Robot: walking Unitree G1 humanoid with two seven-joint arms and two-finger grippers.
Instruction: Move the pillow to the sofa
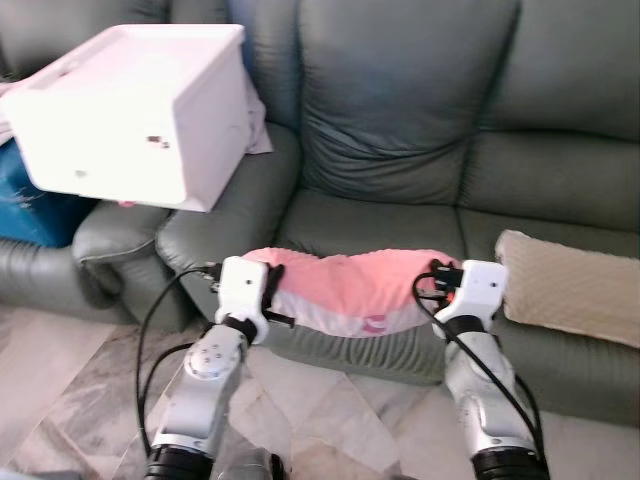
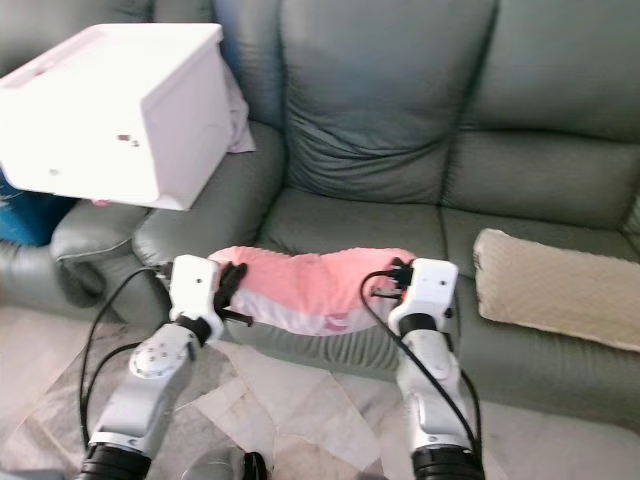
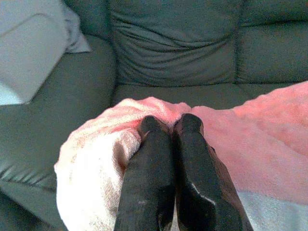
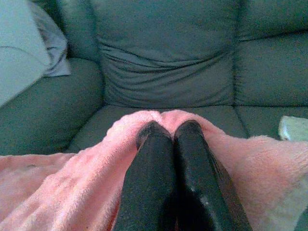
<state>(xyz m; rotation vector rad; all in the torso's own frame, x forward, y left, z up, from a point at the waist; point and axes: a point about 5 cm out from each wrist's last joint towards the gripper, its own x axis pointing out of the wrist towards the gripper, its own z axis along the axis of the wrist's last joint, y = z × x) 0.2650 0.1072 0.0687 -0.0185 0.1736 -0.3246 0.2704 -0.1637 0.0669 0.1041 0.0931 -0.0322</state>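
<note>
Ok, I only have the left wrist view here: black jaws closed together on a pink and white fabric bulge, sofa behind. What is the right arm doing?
Observer: The right gripper is shut on the pink pillow's other end, jaws together on a fold.
Operator: Where is the pillow relative to the seat?
Observer: It spans between the left gripper and the right one, at the front edge of the sofa's left seat cushion.
Operator: Anything else on the sofa?
Observer: A beige cushion lies on the seat to the robot's right, and a white box sits tilted over the armrest on its left.
</note>
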